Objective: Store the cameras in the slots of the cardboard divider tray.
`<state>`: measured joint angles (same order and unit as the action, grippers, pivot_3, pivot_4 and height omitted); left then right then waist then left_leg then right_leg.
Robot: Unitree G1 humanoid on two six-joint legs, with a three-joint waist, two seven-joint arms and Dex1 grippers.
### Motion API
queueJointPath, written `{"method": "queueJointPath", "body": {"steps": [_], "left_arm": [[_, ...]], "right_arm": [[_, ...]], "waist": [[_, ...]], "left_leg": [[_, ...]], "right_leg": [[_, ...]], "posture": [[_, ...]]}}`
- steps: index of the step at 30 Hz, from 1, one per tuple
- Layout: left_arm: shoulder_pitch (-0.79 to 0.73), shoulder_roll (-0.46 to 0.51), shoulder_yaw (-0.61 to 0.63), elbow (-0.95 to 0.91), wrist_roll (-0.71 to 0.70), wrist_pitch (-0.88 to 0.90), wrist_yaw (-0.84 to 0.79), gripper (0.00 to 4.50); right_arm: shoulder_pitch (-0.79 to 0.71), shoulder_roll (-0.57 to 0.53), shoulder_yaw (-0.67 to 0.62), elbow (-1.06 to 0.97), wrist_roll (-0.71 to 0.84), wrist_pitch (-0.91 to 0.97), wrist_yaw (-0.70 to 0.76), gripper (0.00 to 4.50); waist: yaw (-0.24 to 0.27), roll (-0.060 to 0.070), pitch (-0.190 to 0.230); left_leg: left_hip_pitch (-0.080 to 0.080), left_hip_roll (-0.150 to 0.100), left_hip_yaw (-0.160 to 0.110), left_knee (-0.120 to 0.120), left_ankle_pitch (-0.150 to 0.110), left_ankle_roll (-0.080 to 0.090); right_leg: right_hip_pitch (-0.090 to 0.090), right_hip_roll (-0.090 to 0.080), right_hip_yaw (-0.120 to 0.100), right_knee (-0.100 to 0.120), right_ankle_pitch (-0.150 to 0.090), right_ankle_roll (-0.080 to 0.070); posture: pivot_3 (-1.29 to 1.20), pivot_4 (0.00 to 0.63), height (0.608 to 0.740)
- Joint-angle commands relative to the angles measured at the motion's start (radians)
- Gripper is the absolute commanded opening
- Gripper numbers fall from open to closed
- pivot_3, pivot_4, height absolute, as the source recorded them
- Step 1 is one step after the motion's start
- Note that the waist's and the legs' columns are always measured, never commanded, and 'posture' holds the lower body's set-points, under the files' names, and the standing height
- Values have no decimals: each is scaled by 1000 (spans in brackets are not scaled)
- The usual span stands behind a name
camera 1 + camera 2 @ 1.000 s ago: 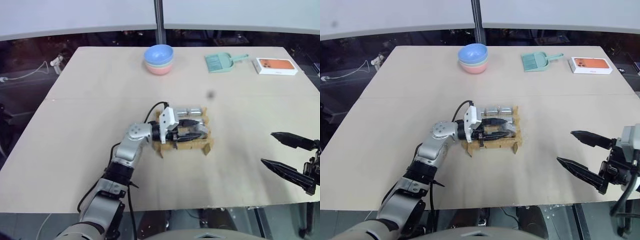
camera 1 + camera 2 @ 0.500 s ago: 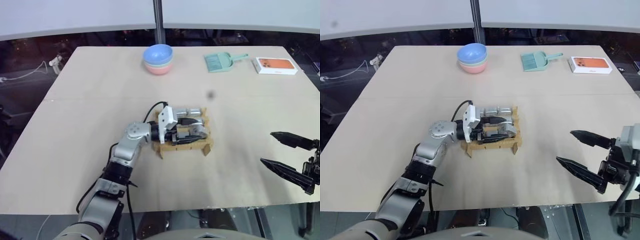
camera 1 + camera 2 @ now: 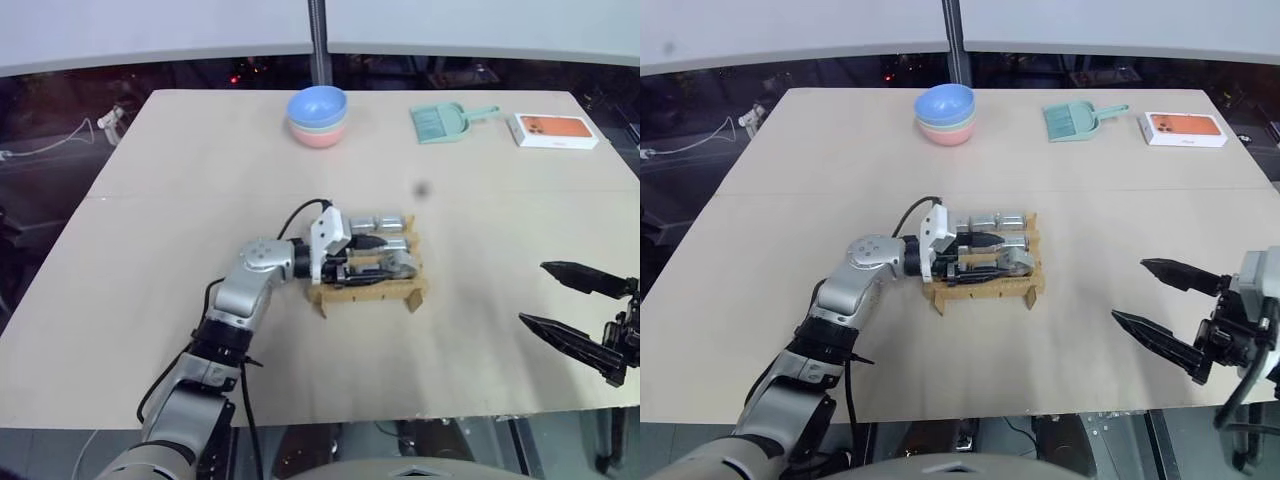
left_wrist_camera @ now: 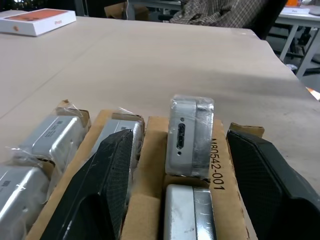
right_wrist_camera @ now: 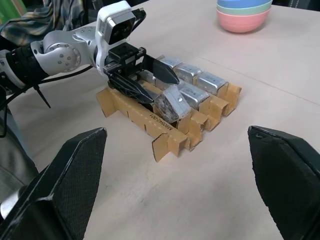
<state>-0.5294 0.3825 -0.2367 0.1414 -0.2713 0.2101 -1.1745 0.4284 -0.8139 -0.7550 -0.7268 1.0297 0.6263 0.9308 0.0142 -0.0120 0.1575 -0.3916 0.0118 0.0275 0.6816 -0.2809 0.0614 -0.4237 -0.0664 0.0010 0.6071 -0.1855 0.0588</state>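
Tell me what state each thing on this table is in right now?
cardboard divider tray: upright, most slots filled.
cameras: wrapped, lying in slots.
end camera: sticking up between the fingers.
left gripper: part open around it.
right gripper: wide open, empty.
bowls: stacked.
orange box: closed, flat.
dustpan: lying flat.

The left arm reached across, its gripper (image 3: 378, 266) pointing toward the robot's right, roughly level, fingers (image 4: 105, 180) parted with a gap on each side of what lay between them. The right gripper (image 3: 578, 312) hung apart, fingers spread wide, holding nothing.
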Motion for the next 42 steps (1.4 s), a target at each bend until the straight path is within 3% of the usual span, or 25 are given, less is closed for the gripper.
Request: {"method": "queueJointPath", "body": {"steps": [1,4,5,12,21,30,42], "left_arm": [[10,23,-56,2,58,46,12,2189],[2,27,-62,-15,56,110,28,727],[1,34,-70,-13,69,107,27,627],[-27,51,-77,-61,59,137,11,633],[-182,187,-188,-179,120,319,-63,633],[-301,155,-309,-206,296,298,41,633],[-419,141,-296,-234,259,449,-20,633]], "right_arm": [[0,3,-14,-12,7,-20,-5,4500],[-5,10,-16,-13,9,-24,-18,4500],[-6,10,-16,-14,10,-25,-22,4500],[-10,9,-11,-12,6,-29,-31,4500],[-13,8,4,-16,-10,-38,-32,4500],[-8,28,8,-26,-17,-51,-52,4500],[1,39,10,-29,-23,-65,-59,4500]], "waist": [[1,0,0],[1,0,0],[1,0,0],[1,0,0],[0,-1,1],[4,-2,2],[10,-3,5]], "left_leg": [[0,0,-1,0,0,0],[-1,0,-2,0,0,0],[-1,-1,-2,0,0,0],[-2,-1,-3,0,0,0],[-8,-1,-4,1,0,0],[-8,-2,-4,2,0,0],[-10,-3,-5,5,0,1]], "right_leg": [[0,0,0,0,0,0],[0,0,-1,-1,0,0],[0,0,-1,-1,0,0],[0,0,-3,-1,0,0],[-5,0,-3,0,0,0],[-4,1,-2,0,0,0],[-5,1,-2,1,0,0]], "posture": [[0,150,740],[0,150,740],[0,150,740],[0,150,740],[0,150,740],[0,150,740],[0,150,740]]}}
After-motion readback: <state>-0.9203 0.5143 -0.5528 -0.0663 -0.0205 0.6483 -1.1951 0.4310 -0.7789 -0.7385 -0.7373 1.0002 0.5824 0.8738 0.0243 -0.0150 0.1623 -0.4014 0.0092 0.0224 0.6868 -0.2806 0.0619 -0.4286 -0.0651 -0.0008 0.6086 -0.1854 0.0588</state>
